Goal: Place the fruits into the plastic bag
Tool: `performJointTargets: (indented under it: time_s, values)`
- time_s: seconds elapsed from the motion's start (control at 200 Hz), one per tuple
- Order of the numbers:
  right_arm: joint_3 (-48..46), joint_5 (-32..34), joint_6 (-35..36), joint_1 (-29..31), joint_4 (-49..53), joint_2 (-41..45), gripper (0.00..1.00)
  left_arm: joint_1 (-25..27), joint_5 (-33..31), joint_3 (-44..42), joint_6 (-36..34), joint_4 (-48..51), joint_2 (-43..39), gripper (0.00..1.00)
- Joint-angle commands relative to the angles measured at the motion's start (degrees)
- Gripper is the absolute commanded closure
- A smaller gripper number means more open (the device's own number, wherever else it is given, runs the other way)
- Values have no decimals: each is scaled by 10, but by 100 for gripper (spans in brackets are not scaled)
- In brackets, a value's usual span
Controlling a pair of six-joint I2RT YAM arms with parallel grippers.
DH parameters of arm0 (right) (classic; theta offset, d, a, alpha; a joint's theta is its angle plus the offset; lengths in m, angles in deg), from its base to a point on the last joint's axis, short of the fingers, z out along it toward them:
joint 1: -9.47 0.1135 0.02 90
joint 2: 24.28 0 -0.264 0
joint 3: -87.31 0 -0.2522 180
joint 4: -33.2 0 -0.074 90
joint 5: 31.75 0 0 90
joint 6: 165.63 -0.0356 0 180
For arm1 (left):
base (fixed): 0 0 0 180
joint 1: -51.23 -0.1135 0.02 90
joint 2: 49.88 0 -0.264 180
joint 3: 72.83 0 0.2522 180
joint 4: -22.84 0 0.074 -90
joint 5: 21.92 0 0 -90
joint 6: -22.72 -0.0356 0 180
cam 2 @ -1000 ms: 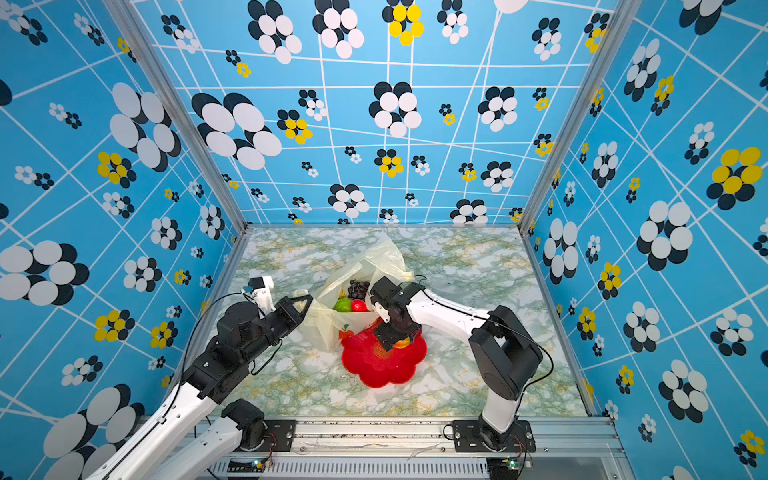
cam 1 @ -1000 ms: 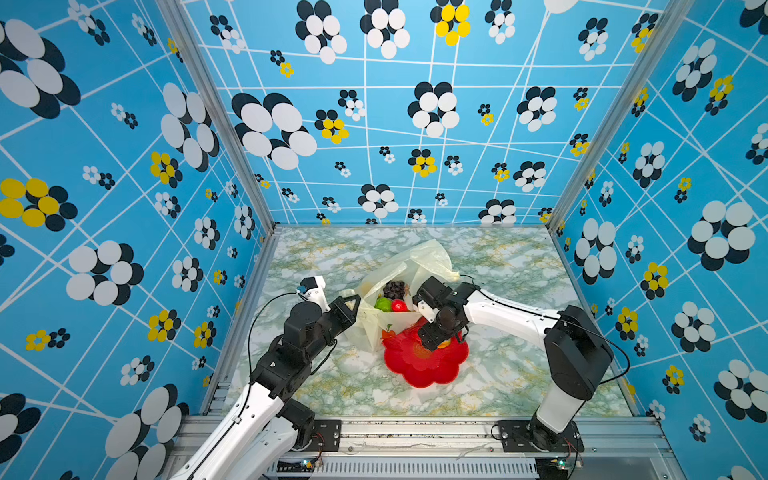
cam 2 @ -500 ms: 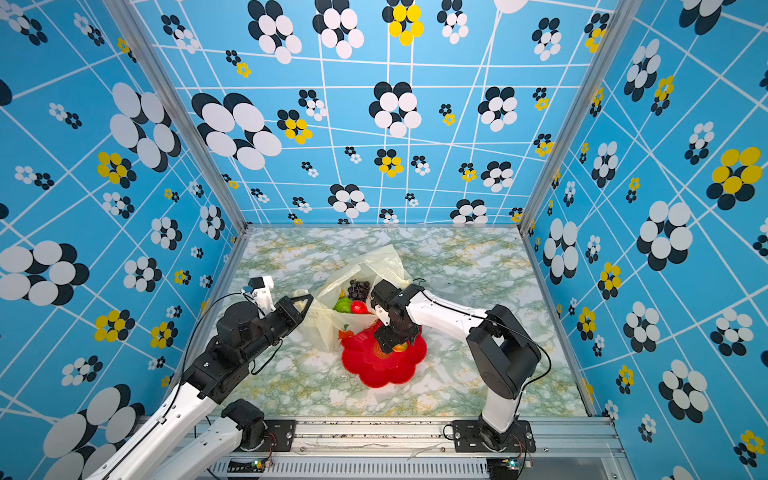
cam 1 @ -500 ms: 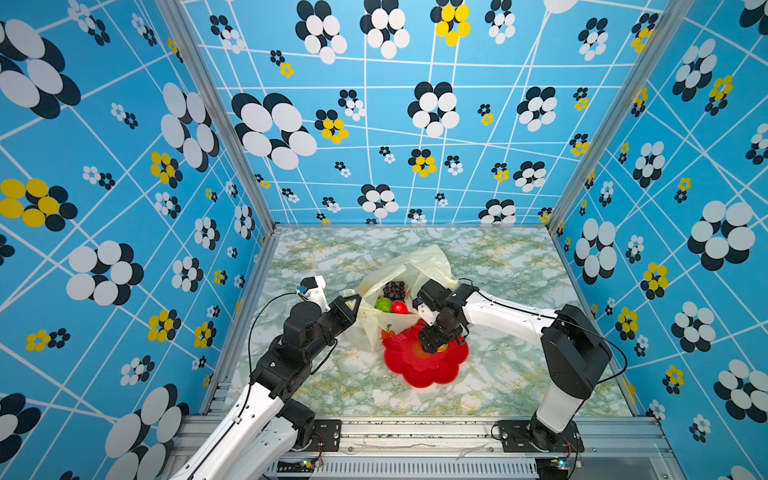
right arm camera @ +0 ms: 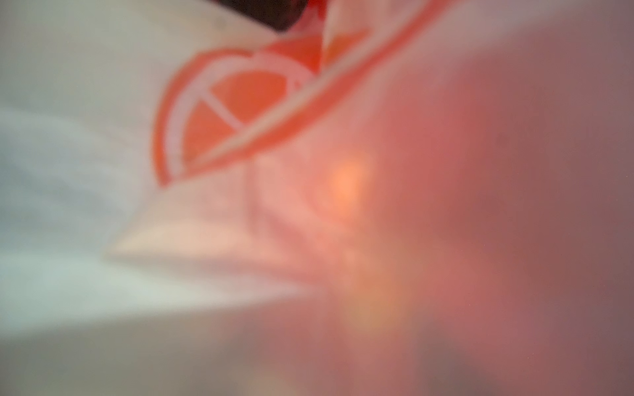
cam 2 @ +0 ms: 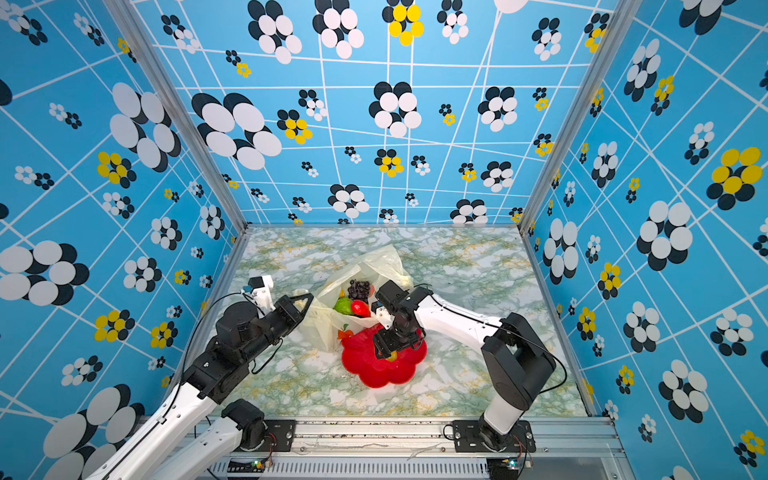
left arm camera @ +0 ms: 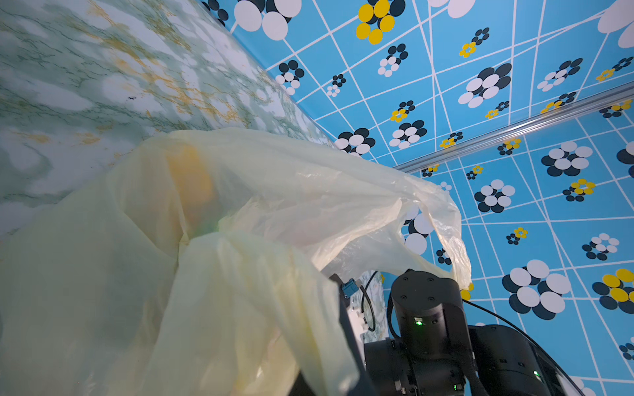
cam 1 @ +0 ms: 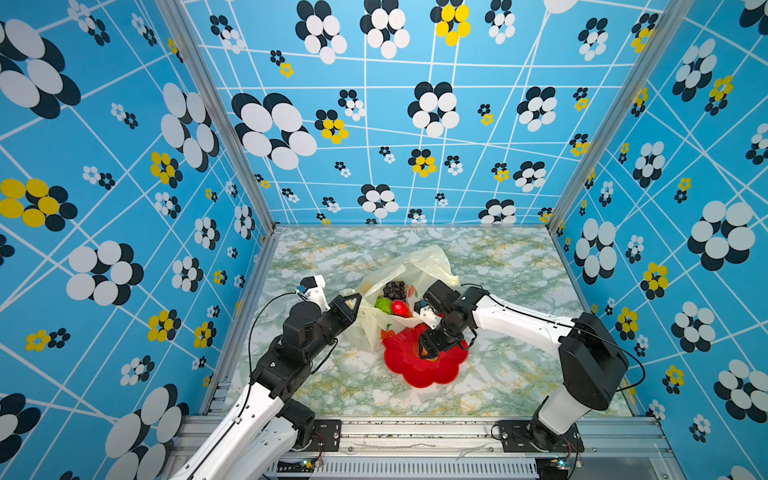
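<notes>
**A:** What has just changed?

**B:** The right claw has come down over the red flower-shaped plate, and its jaws have drawn in a little. A scrap of yellow-orange fruit shows under it on the plate. I cannot tell whether the jaws grip it or only bracket it.

**A:** And the other arm?

**B:** The left claw has not moved. It is clenched on the rim of the plastic bag, beyond the plate and to its left, propping the mouth open. The bag touches the plate's far edge. In its mouth lie a dark grape bunch, a green fruit and a red fruit.

**A:** What does that mean for the job?

**B:** I would say at least four fruits are in and this is the next pick. After that comes a short lift over the plate's far edge.

**A:** And the surroundings?

**B:** The plate sits on a green-and-white marbled tabletop with yellow veins. Around it stand blue walls crossed with white lines and dotted with black, white and yellow flowers
</notes>
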Motion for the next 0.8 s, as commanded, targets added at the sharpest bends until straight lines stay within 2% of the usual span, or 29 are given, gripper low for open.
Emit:
performJointTargets:
  time_s: [0.0,0.07,0.145,0.37,0.795]
  values:
    - [3,106,-20,-2,-4,43,30,3,2,-11,4,-19,1,100]
    - [2,144,-21,-3,-13,60,30,3,1,-11,3,-17,0,100]
    - [0,151,-19,-2,-24,65,30,3,0,-11,3,-17,-1,100]
    - [17,117,-31,-2,-20,10,30,5,2,-11,5,-19,2,100]
    - [19,107,-41,17,-32,-48,37,5,-1,-14,5,-21,1,100]
